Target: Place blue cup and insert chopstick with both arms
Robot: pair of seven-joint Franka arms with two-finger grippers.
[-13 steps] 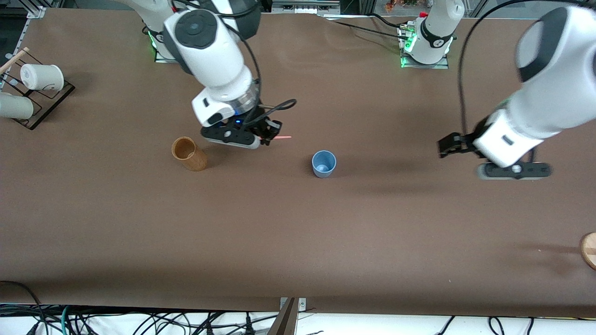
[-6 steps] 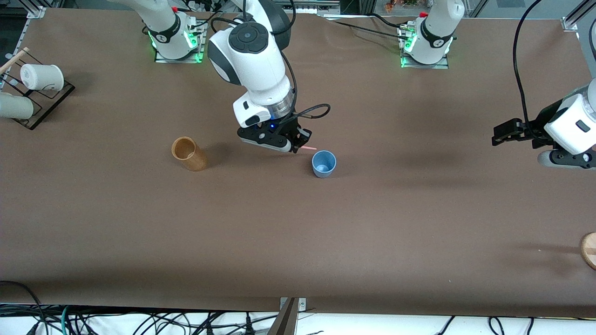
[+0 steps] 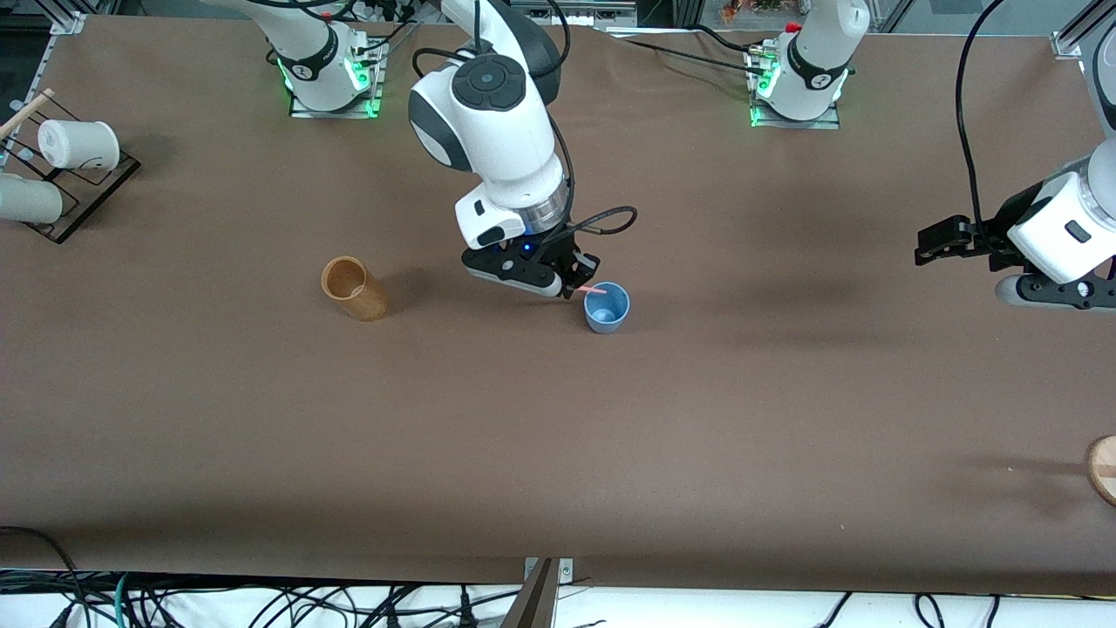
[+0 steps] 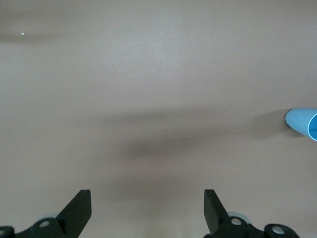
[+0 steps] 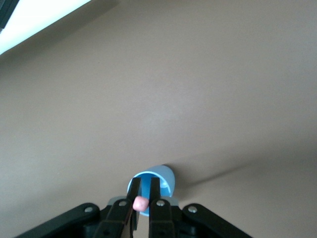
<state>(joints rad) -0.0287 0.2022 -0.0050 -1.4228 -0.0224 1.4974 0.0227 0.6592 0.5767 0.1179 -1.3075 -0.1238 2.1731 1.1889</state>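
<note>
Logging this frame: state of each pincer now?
Left pincer: open, empty, over bare brown table.
Right pincer: closed on the thin pink chopstick, over the small light-blue round cup.

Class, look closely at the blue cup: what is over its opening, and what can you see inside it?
The right gripper holds the pink chopstick over the blue cup, its tip above the opening. Inside, only blue interior shows; the gripper hides part of the rim.

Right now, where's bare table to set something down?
Bare: the table strip nearer the camera than the blue cup and brown holder. Crowded: at the cup, where the right gripper holds the chopstick. Left gripper waits open.
</note>
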